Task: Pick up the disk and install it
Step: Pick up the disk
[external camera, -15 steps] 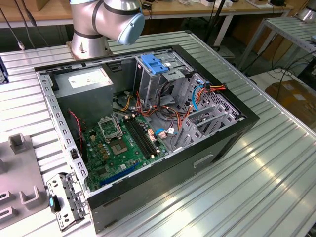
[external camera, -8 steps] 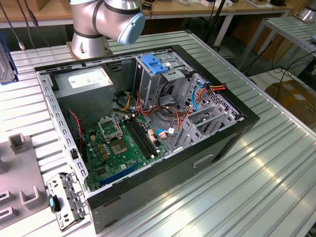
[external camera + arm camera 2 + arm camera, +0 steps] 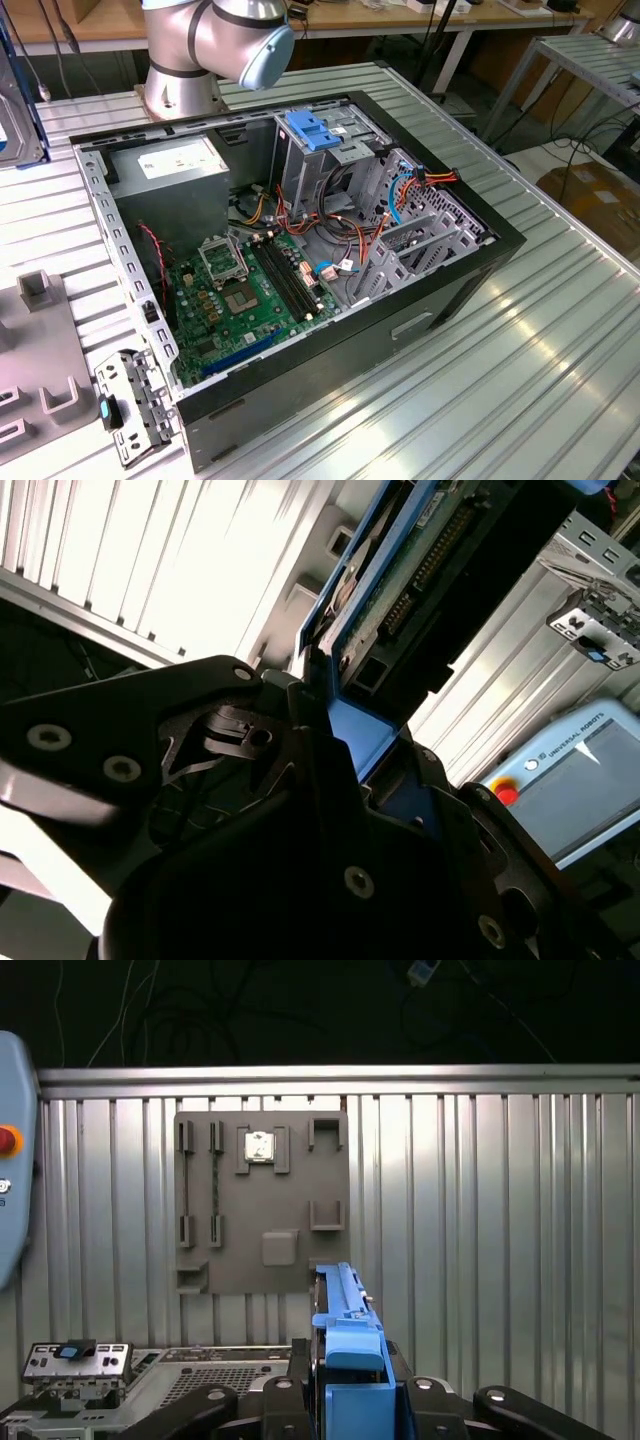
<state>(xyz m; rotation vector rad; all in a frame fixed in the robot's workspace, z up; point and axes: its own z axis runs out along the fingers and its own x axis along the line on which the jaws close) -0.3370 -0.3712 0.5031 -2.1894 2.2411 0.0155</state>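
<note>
My gripper (image 3: 348,1395) is shut on the disk (image 3: 340,1320), which I see edge-on in the first wrist view, its blue side rail rising between the black fingers (image 3: 290,1390). In the second wrist view the disk (image 3: 425,565) shows its circuit-board side and a blue rail running down into the gripper (image 3: 345,745). I hold it in the air above the ribbed metal table. In the exterior view the open computer case (image 3: 480,265) lies on its side, and its metal drive cage (image 3: 300,165) with a blue latch stands at the back.
A grey power-supply box (image 3: 175,160) fills the case's back left corner. Beside the case lie a grey fixture plate (image 3: 262,1200) and a small metal bracket (image 3: 130,405). A teach pendant (image 3: 570,780) rests on the table. The arm's base (image 3: 185,60) stands behind the case.
</note>
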